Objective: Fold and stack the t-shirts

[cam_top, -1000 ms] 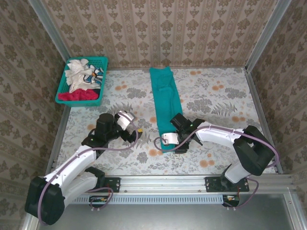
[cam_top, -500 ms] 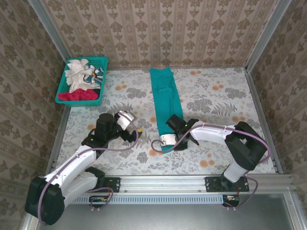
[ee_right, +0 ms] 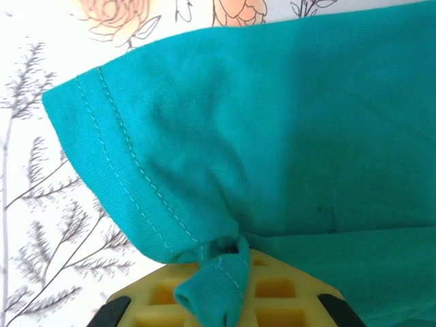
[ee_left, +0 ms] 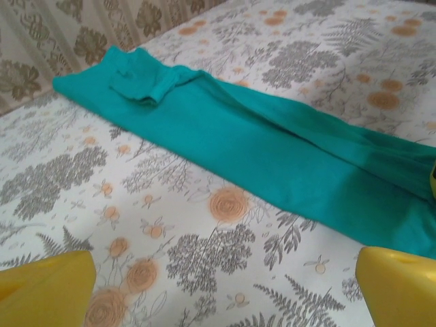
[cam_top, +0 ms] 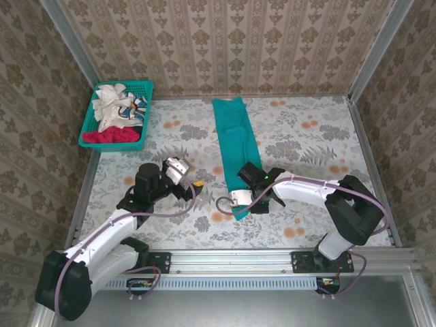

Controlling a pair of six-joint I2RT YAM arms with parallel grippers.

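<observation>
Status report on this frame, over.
Left tool open, holding nothing. Right tool shut on near hem of teal t-shirt. Shirt lies in a long strip. Nothing in the way.

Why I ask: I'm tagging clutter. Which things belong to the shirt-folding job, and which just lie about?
Job: teal shirt, gripped by the right hand; open left hand.
Lying about: red shirt and white shirt in the basket; basket, table.

right fingers (ee_right: 286, 283) | closed | on teal t-shirt (cam_top: 235, 136) hem
</observation>
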